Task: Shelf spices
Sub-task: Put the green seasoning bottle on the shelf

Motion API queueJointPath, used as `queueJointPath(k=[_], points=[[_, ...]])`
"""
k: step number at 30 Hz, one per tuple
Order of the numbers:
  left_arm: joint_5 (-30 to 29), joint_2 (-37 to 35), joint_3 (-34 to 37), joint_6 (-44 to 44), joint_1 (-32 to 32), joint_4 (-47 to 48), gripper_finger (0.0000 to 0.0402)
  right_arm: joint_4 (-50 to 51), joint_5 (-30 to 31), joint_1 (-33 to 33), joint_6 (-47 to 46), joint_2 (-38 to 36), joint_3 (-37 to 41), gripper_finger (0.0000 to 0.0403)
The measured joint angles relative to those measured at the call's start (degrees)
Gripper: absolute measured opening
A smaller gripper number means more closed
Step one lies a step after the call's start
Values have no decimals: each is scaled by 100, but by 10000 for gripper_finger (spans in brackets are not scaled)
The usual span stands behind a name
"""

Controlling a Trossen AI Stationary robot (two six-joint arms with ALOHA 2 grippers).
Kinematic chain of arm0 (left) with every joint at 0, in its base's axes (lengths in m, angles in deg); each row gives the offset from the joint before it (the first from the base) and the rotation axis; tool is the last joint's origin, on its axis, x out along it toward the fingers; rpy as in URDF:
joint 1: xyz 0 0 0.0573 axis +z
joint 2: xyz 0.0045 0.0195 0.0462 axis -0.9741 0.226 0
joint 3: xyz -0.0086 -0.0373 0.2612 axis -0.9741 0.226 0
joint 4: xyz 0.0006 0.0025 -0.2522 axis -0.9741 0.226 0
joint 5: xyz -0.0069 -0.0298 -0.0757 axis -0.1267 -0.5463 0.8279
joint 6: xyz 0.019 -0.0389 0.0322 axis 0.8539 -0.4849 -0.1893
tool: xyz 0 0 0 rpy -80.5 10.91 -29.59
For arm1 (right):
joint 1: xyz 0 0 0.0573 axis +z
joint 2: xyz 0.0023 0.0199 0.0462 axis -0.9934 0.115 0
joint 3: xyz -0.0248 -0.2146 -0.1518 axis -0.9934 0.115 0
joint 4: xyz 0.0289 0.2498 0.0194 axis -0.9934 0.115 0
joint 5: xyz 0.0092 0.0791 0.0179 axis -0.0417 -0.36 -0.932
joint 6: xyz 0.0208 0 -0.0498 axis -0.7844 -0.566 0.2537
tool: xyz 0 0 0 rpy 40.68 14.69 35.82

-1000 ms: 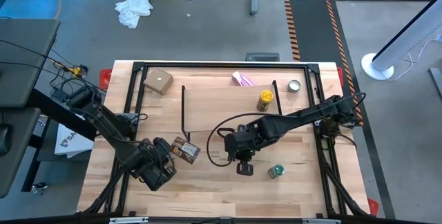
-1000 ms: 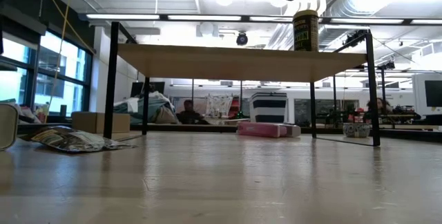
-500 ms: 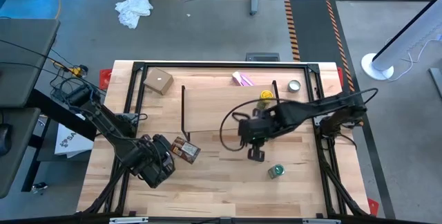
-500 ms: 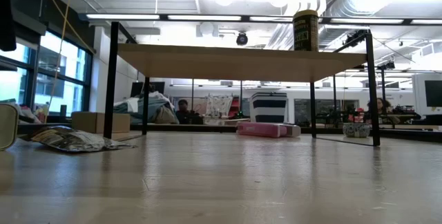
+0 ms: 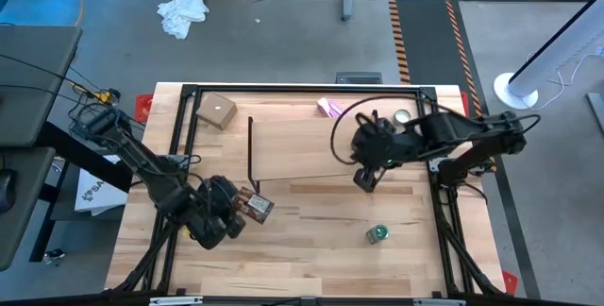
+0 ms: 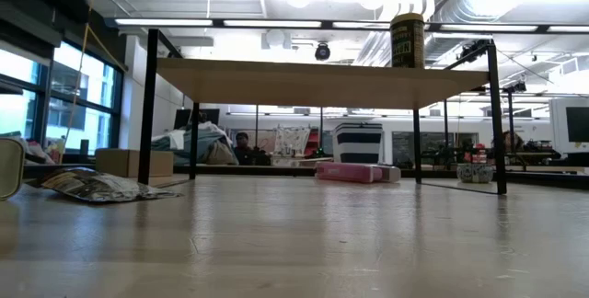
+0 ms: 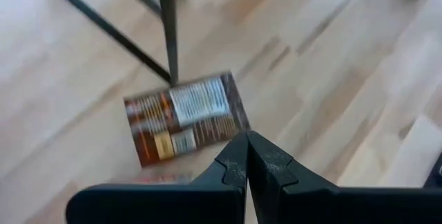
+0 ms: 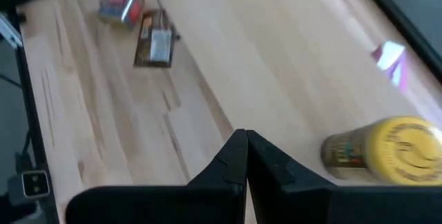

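1. Wooden worktop (image 5: pixel 311 249); shelf (image 6: pixel 322 82) carrying yellow jar (image 6: pixel 407 40).
2. Both empty, pinched closed: left gripper (image 7: pixel 246 156) over orange-brown packet (image 7: pixel 185 116), right gripper (image 8: pixel 246 156) beside jar.
3. Next, probably: open right gripper, reach down to green-lidded jar.

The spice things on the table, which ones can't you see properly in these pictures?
- Yellow jar: hidden under the right arm in the high view.
- Red boxy container: covered by the left gripper from above.
- Orange-brown packet: label too blurred to read.
- Green-lidded jar: missing from the low view.
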Motion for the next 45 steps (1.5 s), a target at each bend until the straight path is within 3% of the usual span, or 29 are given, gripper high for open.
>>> queueJointPath(k=[12, 19, 24, 28, 32, 36, 41, 45], points=[[-929, -969, 0, 809, 465, 6, 1, 16, 66, -99, -184, -189, 0, 0], [-1010, -1192, 0, 1410, 669, -8, 0, -6, -30, -99, -299, -178, 0, 0], [-832, -1203, 2, 1866, 689, -313, 0, -100, -1200, -8, -364, -110, -4, 0], [-710, -1181, 4, 2011, 687, -344, 0, 417, -1775, 428, -438, 139, -4, 6], [-667, -1183, 4, 2012, 687, -343, 0, 1192, -2135, 1045, -391, 608, -2, 60], [-540, -1183, 4, 2057, 689, -343, 0, 1810, -1793, 1515, -535, 1159, 0, 150], [-300, -1183, 4, 2059, 687, -356, 0, 1774, -1930, 1588, -1024, 1886, 0, 257], [-89, -1183, 4, 2058, 687, -432, 0, 1794, -1965, 1607, -1305, 2275, 4, 303]])
